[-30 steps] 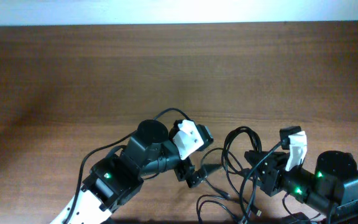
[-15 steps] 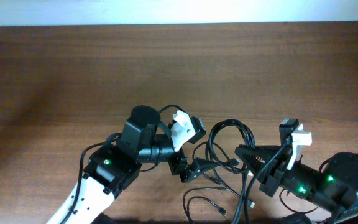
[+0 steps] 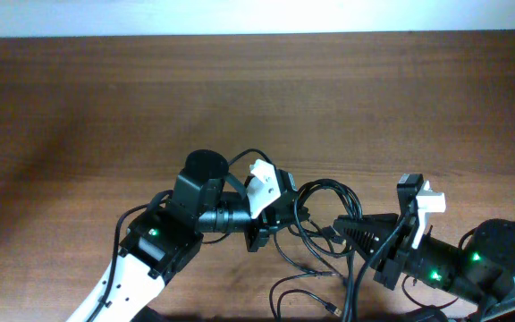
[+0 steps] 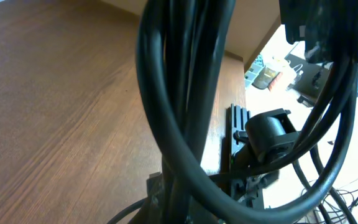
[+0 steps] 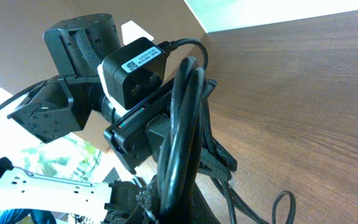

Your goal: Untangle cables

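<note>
The cables (image 3: pixel 326 191) are thin black cords, looped in a bundle between my two grippers near the table's front. Loose strands (image 3: pixel 304 284) trail toward the front edge. My left gripper (image 3: pixel 284 216) is at the bundle's left side, shut on the cables. In the left wrist view the cables (image 4: pixel 179 93) rise thick and dark out of the left gripper (image 4: pixel 188 202). My right gripper (image 3: pixel 345 234) is shut on the cables from the right. In the right wrist view the cables (image 5: pixel 183 124) stand up from the right gripper (image 5: pixel 180 200), with the left arm's wrist (image 5: pixel 132 68) close behind them.
The brown wooden table (image 3: pixel 240 98) stretches back to a white wall strip (image 3: pixel 257 16). Both arm bodies crowd the front edge, the left arm (image 3: pixel 164 241) and the right arm (image 3: pixel 472 264). The right arm's wrist (image 4: pixel 267 134) is close in the left wrist view.
My left gripper stayed at the cable loop and went from open to shut on it. The right gripper slid left and higher, still shut. The loops shifted slightly left.
</note>
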`<state>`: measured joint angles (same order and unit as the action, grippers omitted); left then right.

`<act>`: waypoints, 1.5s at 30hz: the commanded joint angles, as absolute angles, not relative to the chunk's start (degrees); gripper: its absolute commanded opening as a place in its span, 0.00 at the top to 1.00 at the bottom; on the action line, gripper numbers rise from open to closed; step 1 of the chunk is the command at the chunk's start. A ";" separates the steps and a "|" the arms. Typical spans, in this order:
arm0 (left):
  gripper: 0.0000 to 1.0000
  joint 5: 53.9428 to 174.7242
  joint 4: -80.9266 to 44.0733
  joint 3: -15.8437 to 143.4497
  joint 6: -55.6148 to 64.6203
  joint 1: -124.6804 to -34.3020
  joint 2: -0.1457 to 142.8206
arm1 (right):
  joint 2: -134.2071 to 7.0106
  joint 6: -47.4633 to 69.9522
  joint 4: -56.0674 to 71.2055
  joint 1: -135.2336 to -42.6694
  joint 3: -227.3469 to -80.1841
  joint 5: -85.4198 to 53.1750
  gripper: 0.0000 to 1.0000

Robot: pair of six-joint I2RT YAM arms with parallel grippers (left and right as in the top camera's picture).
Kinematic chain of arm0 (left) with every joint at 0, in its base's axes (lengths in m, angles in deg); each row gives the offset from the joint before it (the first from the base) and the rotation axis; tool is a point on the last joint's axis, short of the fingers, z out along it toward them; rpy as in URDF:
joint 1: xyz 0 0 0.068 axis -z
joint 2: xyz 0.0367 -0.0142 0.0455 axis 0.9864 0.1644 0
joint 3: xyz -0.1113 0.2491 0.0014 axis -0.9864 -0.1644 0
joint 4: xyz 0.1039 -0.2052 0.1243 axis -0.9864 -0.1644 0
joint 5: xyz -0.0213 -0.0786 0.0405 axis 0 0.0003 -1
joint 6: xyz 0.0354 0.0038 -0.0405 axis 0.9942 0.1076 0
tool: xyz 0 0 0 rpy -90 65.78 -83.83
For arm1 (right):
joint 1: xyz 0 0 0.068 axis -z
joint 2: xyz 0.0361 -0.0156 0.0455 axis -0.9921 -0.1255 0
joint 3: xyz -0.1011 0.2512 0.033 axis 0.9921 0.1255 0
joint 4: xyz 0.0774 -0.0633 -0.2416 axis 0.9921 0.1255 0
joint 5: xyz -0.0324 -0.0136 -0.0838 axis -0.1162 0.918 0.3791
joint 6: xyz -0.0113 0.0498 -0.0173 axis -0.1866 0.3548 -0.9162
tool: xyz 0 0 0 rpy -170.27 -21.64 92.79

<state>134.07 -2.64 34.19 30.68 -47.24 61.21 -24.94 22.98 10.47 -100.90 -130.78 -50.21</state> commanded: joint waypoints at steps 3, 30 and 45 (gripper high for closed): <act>1.00 133.83 -2.07 34.71 31.42 -47.33 61.23 | -24.59 18.59 15.38 -101.11 -131.55 -46.65 0.88; 1.00 133.06 1.47 34.71 19.53 -47.31 61.08 | -24.64 22.54 28.10 -101.11 -131.55 -23.89 0.22; 1.00 142.86 4.47 34.71 22.55 -47.33 61.03 | -24.64 26.68 36.34 -101.11 -131.55 -11.00 0.18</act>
